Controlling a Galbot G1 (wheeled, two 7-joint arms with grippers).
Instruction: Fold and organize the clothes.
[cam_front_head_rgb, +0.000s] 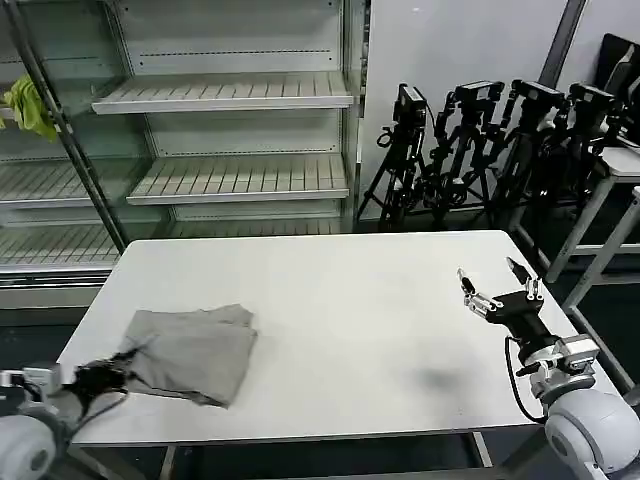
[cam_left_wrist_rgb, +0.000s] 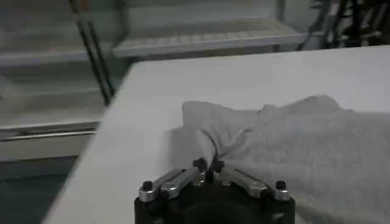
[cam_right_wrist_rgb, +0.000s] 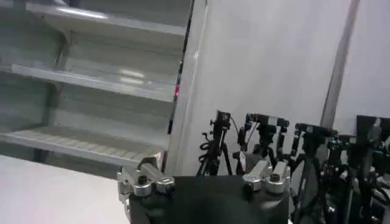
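- Step in hand, as judged: a fold or drag of the shirt (cam_front_head_rgb: 190, 352), with the left gripper (cam_front_head_rgb: 108, 375) fastened to the cloth's near-left corner.
- Left gripper: fingers fully closed, pinching a gathered tuck of grey fabric between the tips; the left wrist view shows creases radiating from the pinch point (cam_left_wrist_rgb: 209, 165).
- Location of the shirt: it lies directly ahead of and to the inner side of the left gripper, on the table (cam_front_head_rgb: 350, 300), close to the table's front-left edge. It is already partly folded into a rumpled, roughly rectangular bundle.
- Orientation: the long axis appears to run from the gripper's pinch diagonally away towards the table's middle. Collar and hem cannot be told apart, so its heading is undetermined.
- Right gripper (cam_front_head_rgb: 498, 290): held above the table's right side, well apart from the shirt, fingers spread wide, holding nothing.
- Next move, as judged: lift the pinched corner and carry it across the bundle without dragging the rest off the edge.
- Shelving (cam_front_head_rgb: 230, 140) stands beyond the table.
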